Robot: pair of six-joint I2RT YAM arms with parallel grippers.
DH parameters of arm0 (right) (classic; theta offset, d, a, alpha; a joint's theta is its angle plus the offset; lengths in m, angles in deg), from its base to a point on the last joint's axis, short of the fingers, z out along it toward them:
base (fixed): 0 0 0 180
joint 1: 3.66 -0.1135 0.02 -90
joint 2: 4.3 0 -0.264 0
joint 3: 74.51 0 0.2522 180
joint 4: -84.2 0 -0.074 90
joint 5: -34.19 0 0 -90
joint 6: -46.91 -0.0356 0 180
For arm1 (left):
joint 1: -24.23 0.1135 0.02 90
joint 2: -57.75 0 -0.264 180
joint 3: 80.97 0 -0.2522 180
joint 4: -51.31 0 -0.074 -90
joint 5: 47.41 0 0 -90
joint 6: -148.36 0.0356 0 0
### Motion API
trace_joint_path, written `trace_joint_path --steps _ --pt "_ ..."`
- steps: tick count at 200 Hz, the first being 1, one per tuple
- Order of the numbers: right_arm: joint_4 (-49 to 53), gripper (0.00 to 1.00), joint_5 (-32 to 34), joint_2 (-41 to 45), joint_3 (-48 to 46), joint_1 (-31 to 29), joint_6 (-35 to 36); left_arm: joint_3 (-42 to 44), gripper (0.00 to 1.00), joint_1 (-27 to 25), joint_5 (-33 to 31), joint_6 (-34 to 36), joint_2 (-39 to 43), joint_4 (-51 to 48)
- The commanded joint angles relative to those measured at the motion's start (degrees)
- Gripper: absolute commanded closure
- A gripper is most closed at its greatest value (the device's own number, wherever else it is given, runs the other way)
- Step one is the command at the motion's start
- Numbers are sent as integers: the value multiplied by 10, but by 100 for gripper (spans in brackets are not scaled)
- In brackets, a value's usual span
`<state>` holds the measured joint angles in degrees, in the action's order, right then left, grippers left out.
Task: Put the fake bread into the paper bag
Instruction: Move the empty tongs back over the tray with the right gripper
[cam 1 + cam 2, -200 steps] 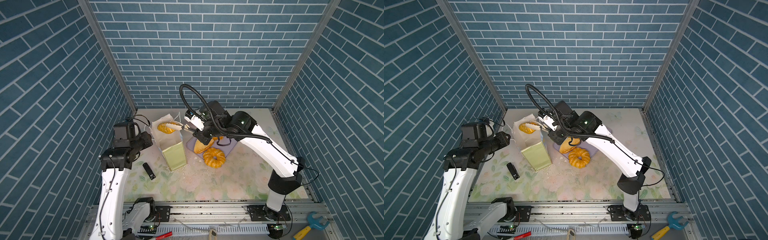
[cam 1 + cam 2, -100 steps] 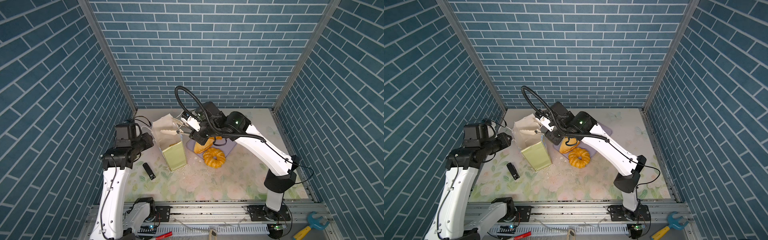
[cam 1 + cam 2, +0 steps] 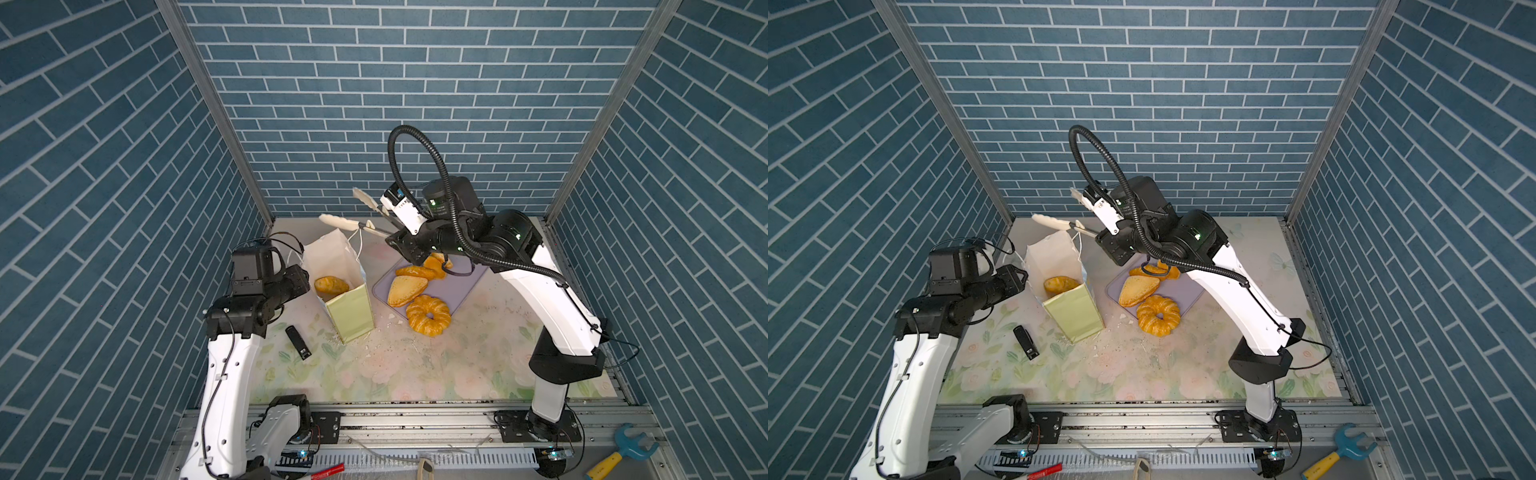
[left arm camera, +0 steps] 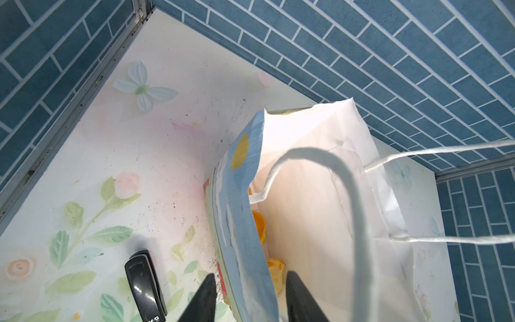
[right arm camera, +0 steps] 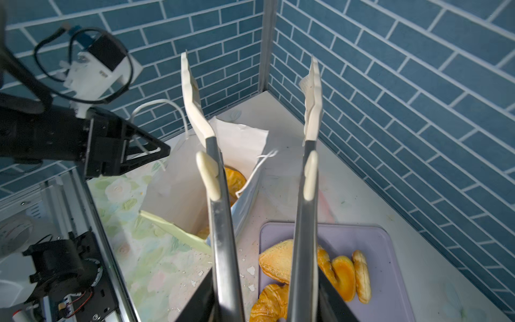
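Steel tongs with cream tips (image 3: 345,223) are gripped by the right gripper (image 5: 264,309). The blades are spread wide with nothing between them, above the mouth of the small upright paper bag with a pale green side and white cord handles (image 3: 349,307). The bag's printed wall is straddled by the left gripper (image 4: 250,278); actual clamping cannot be told. One glossy golden roll (image 3: 330,285) is seen inside. A triangular toast slice (image 3: 405,290) and small rolls (image 3: 415,272) lie on the flat lavender tray (image 3: 469,286), with a ring croissant (image 3: 417,324) at its near edge. Step judged: return for the next pick. The tongs must be swung to the tray, lowered astride one piece and squeezed.
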<state>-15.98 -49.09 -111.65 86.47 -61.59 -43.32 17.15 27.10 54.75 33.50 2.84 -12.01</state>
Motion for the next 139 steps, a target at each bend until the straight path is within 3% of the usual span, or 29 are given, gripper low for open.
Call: trace_joint_path --steps 1,65,139 --pt "3 52 72 35 -13 26 -45 14 57 4 18 -12 4 15" --pt "-31 52 105 158 -243 111 -125 -23 52 -1 17 1 -36 11" --pt "-106 52 63 257 -525 186 -210 -57 49 -14 10 12 -59 -4"
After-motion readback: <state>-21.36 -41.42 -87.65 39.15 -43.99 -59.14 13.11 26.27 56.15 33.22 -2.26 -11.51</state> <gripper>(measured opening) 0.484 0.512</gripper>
